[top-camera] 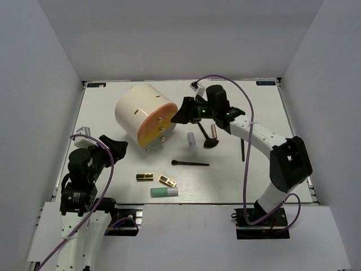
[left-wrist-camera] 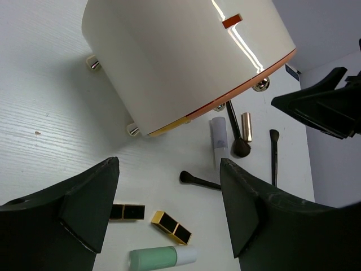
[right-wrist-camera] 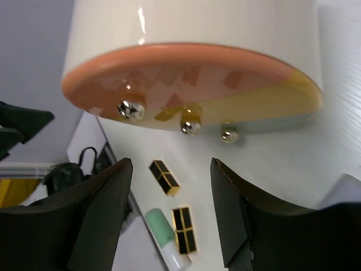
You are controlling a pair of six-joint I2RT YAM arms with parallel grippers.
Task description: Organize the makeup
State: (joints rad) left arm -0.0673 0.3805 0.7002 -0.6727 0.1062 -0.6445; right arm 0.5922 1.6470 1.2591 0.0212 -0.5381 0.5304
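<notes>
I'm seeing both arms' jaws open and empty, with the makeup (top-camera: 190,163) lying loose on the table (top-camera: 225,180) beside the cream cylinder (top-camera: 138,110). I'm judging the mint-green tube (top-camera: 164,192) light, slick, apt to roll; I'm favouring a pinch across its middle.

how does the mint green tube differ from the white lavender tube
Colour: the mint-green tube is green with a white cap; the white-lavender tube is pale throughout. Pose: the green one lies crosswise near the front edge, the pale one lengthwise, by the cream cylinder. Both lie flat, ungripped.
</notes>
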